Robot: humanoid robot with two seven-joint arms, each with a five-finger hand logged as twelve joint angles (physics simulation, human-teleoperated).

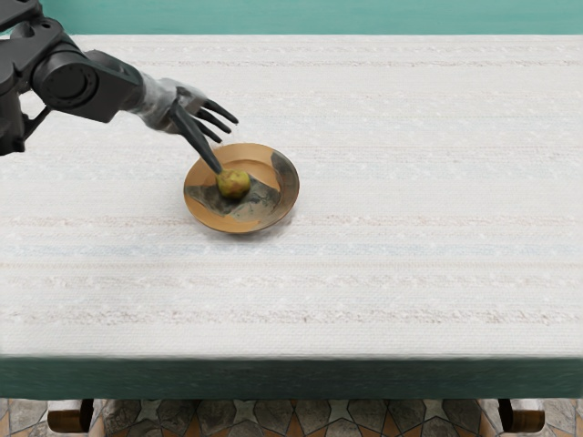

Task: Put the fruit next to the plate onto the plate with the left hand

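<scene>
A small yellow-green fruit (233,184) lies on the brown plate (273,208), a little left of the plate's middle. My left hand (202,123) hovers above and just left of the plate's upper-left rim, its arm coming in from the left edge. The fingers are spread and hold nothing. One long dark finger (204,149) points down toward the fruit, its tip close to the fruit's upper-left side. The right arm does not show.
The plate sits left of centre on a wide white cloth-covered table (410,273). A green wall band runs along the back, and the table's front edge crosses the lower part of the view.
</scene>
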